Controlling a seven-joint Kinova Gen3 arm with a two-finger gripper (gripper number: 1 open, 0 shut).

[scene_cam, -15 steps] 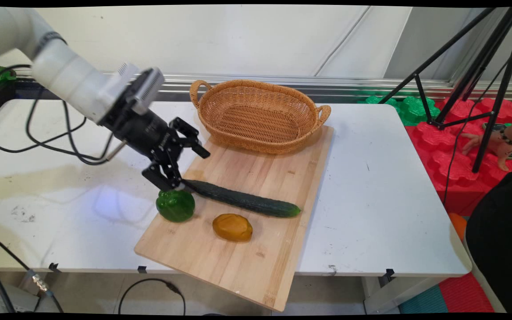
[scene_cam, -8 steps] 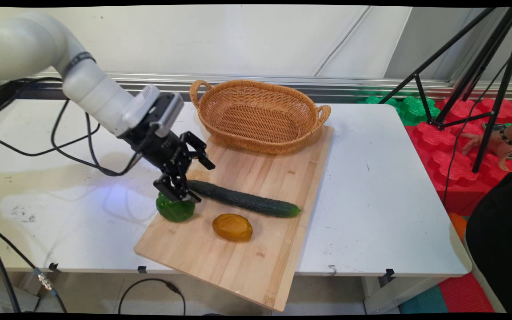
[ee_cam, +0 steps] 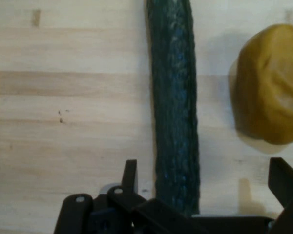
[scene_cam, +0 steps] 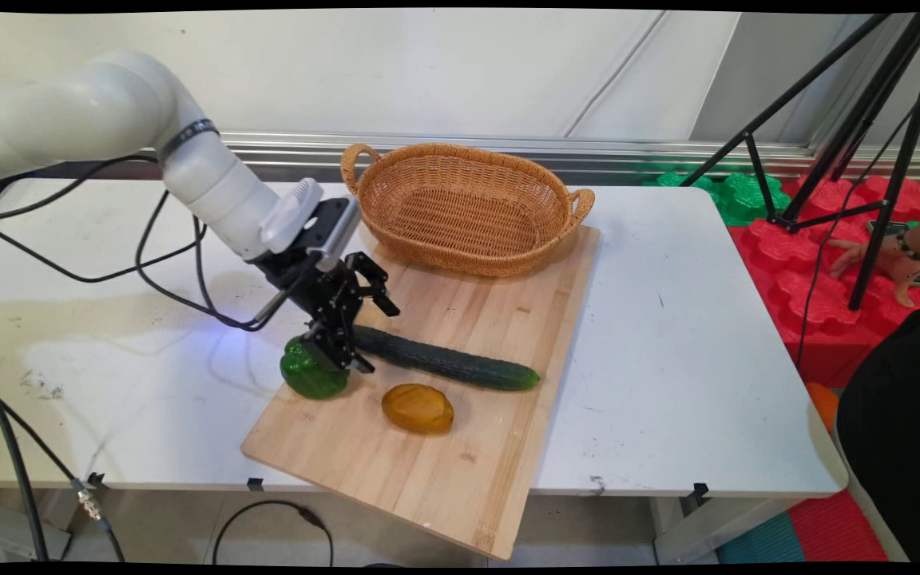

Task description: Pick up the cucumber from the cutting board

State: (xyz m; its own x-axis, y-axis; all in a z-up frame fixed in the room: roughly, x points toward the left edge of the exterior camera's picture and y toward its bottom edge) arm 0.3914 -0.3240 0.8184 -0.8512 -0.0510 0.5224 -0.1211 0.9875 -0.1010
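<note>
Straddling the cucumber [ee_cam: 175,112] end, tool [ee_cam: 202,183] spread wide, green pepper [scene_cam: 312,377] beside, wooden board [scene_cam: 460,311]

No legible txt anywhere.

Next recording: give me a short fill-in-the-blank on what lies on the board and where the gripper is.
1. The gripper hovers over one end of the ____.
2. The wicker basket holds ____.
3. The pepper is coloured ____.
4. The cucumber, pepper and yellow fruit lie on a wooden ____.

Missing words: cucumber; nothing; green; board
</note>
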